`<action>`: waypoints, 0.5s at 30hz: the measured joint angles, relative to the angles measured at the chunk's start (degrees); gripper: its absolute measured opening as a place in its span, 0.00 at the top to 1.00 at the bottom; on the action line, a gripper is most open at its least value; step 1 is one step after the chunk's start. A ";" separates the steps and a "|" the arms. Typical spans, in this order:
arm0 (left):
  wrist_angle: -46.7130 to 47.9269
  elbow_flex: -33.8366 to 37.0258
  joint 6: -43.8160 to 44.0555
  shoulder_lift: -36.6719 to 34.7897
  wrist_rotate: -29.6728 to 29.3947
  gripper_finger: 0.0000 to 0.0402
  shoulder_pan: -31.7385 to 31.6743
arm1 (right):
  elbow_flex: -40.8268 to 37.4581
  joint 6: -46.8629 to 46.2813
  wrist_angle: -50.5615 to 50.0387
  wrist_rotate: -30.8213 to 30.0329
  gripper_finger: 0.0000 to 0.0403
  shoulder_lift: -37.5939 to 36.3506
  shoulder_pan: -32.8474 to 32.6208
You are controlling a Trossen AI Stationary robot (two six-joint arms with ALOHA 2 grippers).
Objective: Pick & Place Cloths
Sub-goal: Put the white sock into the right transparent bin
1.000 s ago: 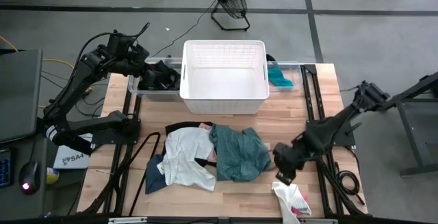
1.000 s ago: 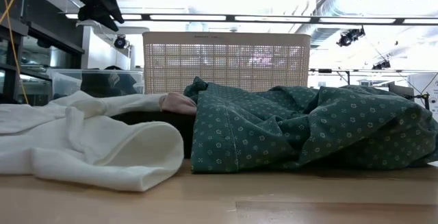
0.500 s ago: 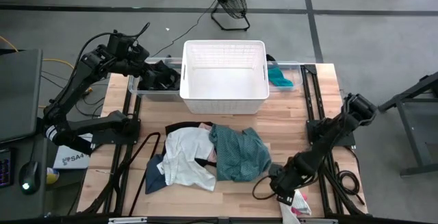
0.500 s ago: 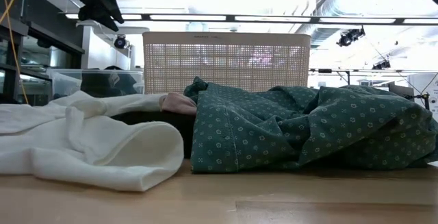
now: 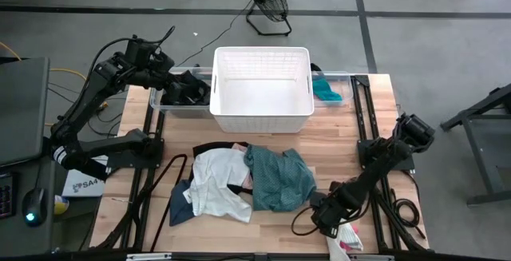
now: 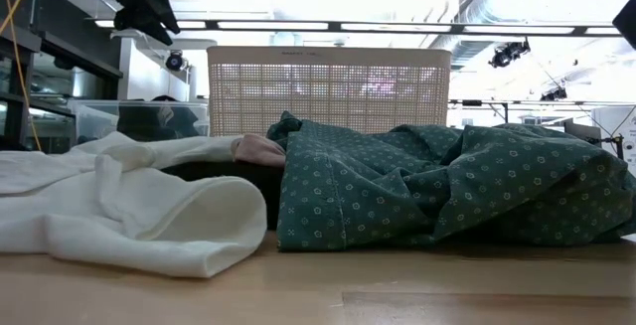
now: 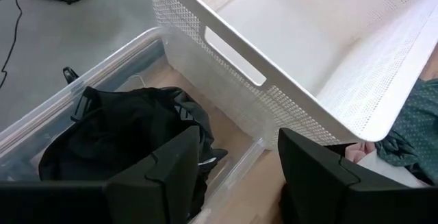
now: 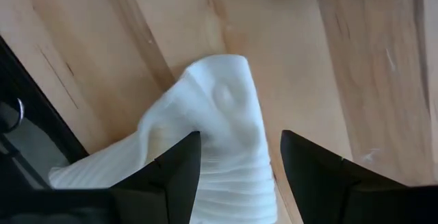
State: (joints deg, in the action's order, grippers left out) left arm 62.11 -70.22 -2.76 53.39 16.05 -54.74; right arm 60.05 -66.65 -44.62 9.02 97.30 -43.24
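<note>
A pile of cloths lies mid-table: a white one (image 5: 217,183) (image 6: 119,206), a teal-green patterned one (image 5: 278,177) (image 6: 437,191), a dark blue one (image 5: 180,209), a black one (image 5: 209,147) and a bit of pink (image 6: 260,148). A small white cloth (image 5: 347,237) (image 8: 219,148) lies by the near right corner. My right gripper (image 5: 326,217) (image 8: 239,169) hangs open over it, one finger on each side of its end. My left gripper (image 5: 172,81) (image 7: 239,176) is open above a black cloth (image 7: 123,135) lying in the left clear bin.
The white lattice basket (image 5: 262,113) (image 6: 328,86) stands at the far middle, between two clear bins. The left bin (image 5: 156,101) holds the black cloth and the right bin (image 5: 345,77) a teal one (image 5: 326,92). Bare wood lies between basket and pile. A fan stands beyond the table.
My right arm has swung toward the table's near edge and come down over the small white cloth at the near right corner. The cloths have not moved.
</note>
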 joint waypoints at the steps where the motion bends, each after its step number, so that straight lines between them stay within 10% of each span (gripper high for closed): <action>1: 0.00 0.00 0.00 0.00 0.00 0.51 0.00 | 0.00 0.06 0.39 0.48 0.52 0.00 0.00; 15: 0.00 0.00 0.00 0.00 0.02 0.51 0.00 | 0.00 0.87 4.43 0.81 0.52 1.76 -0.24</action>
State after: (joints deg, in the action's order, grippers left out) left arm 62.11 -70.22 -2.76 53.39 16.08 -54.74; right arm 60.05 -65.78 -40.18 9.83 99.05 -43.48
